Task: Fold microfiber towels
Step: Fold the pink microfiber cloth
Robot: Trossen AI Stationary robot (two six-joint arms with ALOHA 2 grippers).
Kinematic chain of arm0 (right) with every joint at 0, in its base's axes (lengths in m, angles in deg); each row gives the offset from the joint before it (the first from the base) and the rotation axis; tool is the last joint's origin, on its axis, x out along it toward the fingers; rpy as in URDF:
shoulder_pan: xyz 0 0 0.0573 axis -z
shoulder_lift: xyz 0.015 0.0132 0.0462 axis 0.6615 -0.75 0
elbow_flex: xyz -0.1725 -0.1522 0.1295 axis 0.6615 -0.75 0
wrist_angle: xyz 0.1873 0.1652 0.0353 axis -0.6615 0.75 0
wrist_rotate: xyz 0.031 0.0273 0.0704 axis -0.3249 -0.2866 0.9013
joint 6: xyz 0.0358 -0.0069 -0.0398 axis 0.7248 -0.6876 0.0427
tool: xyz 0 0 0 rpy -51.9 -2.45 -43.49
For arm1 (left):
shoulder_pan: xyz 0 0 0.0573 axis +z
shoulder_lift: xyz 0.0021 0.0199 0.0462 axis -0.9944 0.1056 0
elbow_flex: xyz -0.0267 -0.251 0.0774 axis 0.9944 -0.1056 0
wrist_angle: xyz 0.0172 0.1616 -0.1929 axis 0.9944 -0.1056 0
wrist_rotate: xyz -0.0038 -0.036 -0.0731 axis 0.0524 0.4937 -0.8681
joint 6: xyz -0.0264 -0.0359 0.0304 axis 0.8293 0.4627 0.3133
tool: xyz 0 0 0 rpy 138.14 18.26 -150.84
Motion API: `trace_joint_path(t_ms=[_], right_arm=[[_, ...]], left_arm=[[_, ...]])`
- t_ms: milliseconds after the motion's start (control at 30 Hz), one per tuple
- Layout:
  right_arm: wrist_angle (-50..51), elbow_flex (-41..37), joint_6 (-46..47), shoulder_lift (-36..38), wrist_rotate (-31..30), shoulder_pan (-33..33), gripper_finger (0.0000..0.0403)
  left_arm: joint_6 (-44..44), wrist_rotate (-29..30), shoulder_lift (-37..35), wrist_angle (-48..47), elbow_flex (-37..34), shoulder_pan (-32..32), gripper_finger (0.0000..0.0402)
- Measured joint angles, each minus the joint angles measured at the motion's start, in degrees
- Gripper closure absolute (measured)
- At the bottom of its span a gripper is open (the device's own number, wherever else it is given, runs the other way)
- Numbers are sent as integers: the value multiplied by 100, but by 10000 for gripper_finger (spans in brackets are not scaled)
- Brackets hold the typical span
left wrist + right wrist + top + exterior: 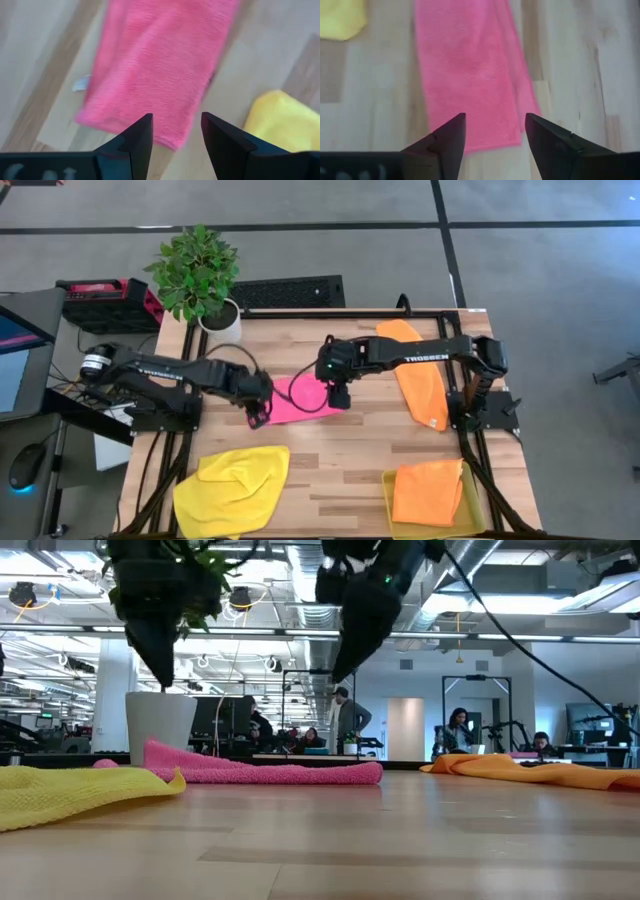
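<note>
At the centre of the high view the hot pink towel [296,399] lies folded flat on the worktop [340,455], with the left pincer [259,416] above its left end and the right pincer [340,397] above its right end, both spread open and holding nothing. The yellow towel [233,490] sits at lower left. One orange towel [421,385] lies at right, the other orange towel [428,492] in the yellow tray [388,500] at lower right.

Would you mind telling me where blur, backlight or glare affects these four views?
Low view: both arms and the plant are dark silhouettes against bright ceiling lights. Left wrist view: the pink towel and table are soft. Right wrist view: similarly soft. High view: evenly lit, no glare.
</note>
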Motion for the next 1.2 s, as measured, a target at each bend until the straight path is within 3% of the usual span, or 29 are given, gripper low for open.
trace_joint_path(t_ms=[333, 733, 1033, 1200], right_arm=[[-178, 0, 0, 478, -4, -511, 179], [-192, 0, 7, 510, -24, -583, 181], [-192, 0, 4, 510, -24, -511, 181], [-177, 0, 7, 510, -22, -490, 182]], left_arm=[[-183, 42, 20, 587, -728, -878, 240], [-385, 152, 363, 1632, -1659, -909, 240], [-750, 241, 1141, 1796, -1646, -912, 240], [-79, 175, 1288, 1732, -1607, -863, 260]])
